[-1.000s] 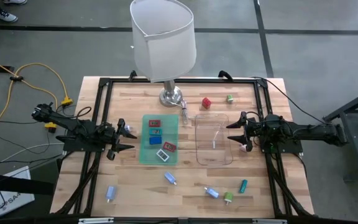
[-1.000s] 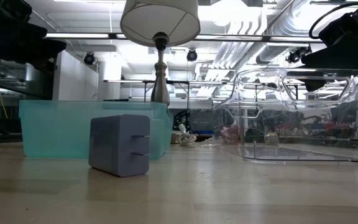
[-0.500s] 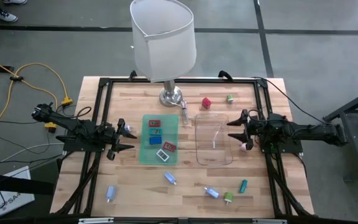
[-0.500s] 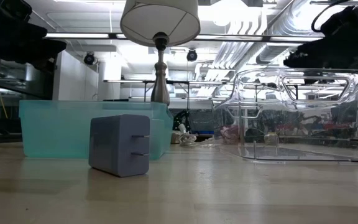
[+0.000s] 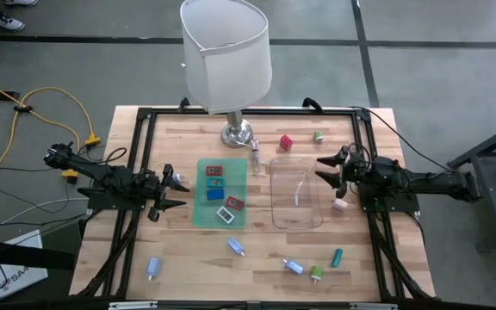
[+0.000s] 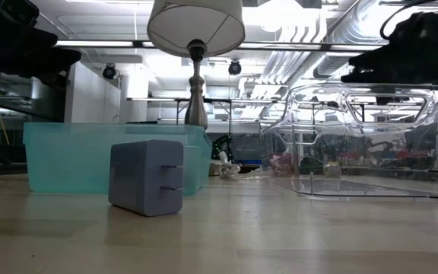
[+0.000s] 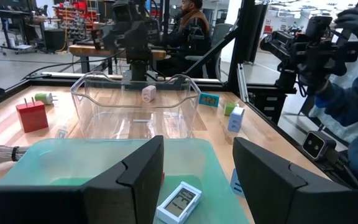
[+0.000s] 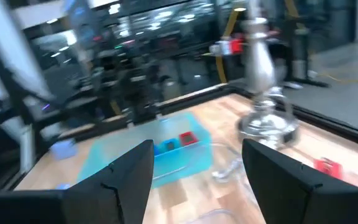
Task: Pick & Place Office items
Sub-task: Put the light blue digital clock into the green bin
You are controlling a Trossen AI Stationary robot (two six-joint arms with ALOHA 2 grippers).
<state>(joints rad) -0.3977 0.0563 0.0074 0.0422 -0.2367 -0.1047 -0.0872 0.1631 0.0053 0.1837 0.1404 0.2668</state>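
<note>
A: What changed with the pink piece (image 5: 339, 204)?

B: It lay on the bare wood just beside the clear tray (image 5: 308, 215), outside the wall on the right arm's side. Half a second earlier the right gripper (image 5: 327, 169) hung almost over it. Now the gripper had swung off toward the tray's lamp-side corner, and the piece was left uncovered.

A: So not placed?

B: No, it was outside the tray and the tray looked empty. My guess is a missed or dropped pick, or just a re-aim. The piece still needs picking.

A: Were the fingers holding anything?

B: Nothing. The right wrist view showed both fingers part open with nothing between them.

A: Right arm pose?

B: It was stretched low and level from the table edge beyond the tray, wrist turned, tips pointing at the tray's rim.

A: Other items?

B: A red block (image 5: 286, 142) and a green piece (image 5: 318, 136) sat past the tray's far end. Several light blue, green and teal ones were scattered off its near end. A few flat ones were in the green bin (image 5: 203, 215) on the tray's other side.

A: Left arm?

B: The left gripper (image 5: 177, 191) waited beyond the bin from the tray, fingers apart and empty, same as before.
</note>
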